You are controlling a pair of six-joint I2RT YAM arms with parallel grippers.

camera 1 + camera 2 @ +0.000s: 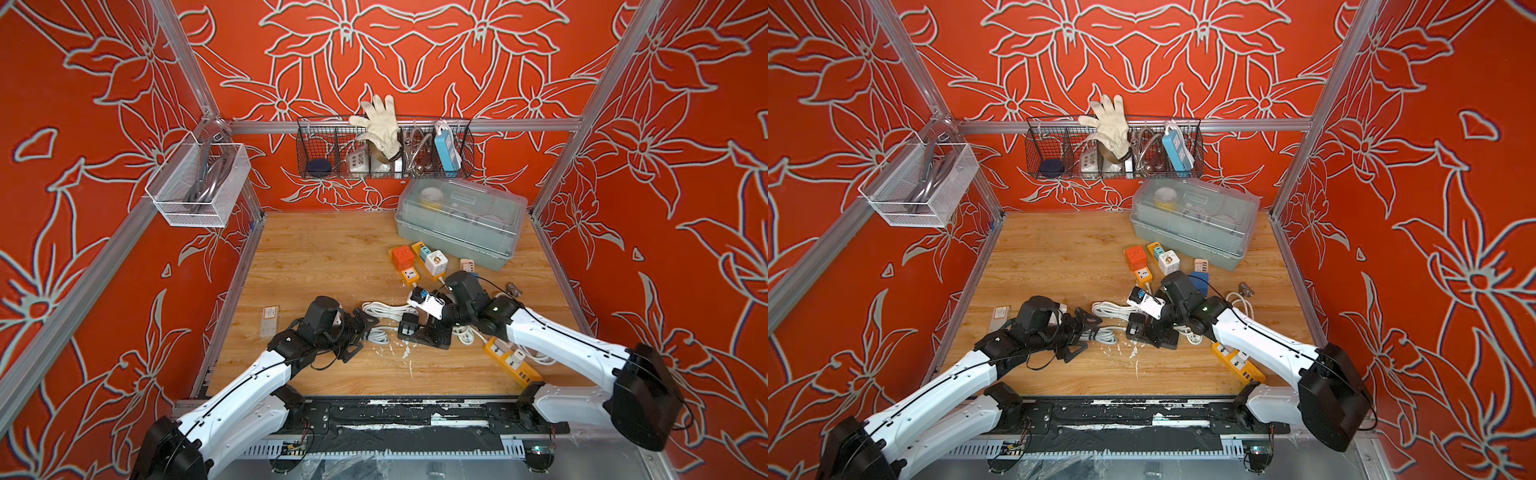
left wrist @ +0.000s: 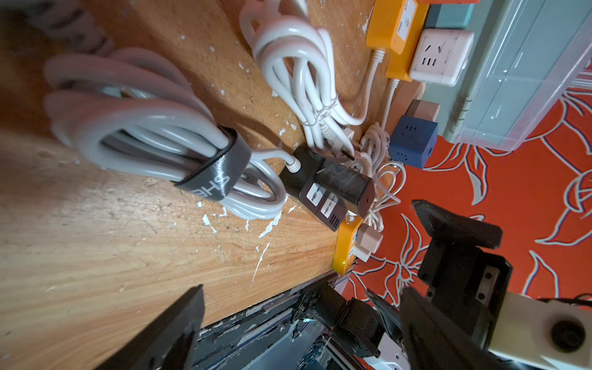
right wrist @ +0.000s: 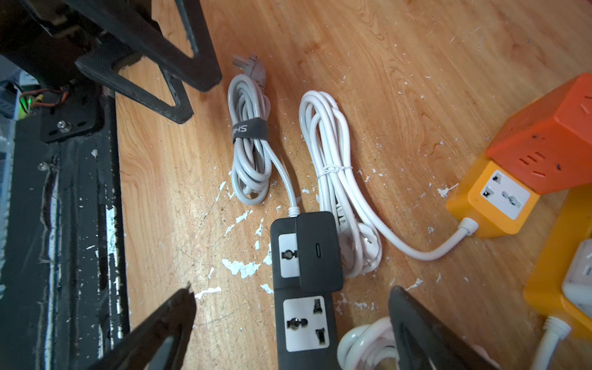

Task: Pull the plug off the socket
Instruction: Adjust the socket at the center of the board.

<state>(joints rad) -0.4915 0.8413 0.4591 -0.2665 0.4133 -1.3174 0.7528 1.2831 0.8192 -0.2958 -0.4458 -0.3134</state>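
A black plug sits seated in a black socket strip lying on the wooden table; both top views show the plug near the middle. My right gripper hangs open just above the strip, one finger on each side, holding nothing. My left gripper is open too and empty, to the left of the plug, over the strip's grey strapped cable bundle. In the left wrist view the plug lies well ahead of the left gripper.
A coiled white cable lies right beside the strip. An orange cube socket, a yellow strip, a blue cube and a clear storage box crowd the right. A wire basket hangs on the back wall.
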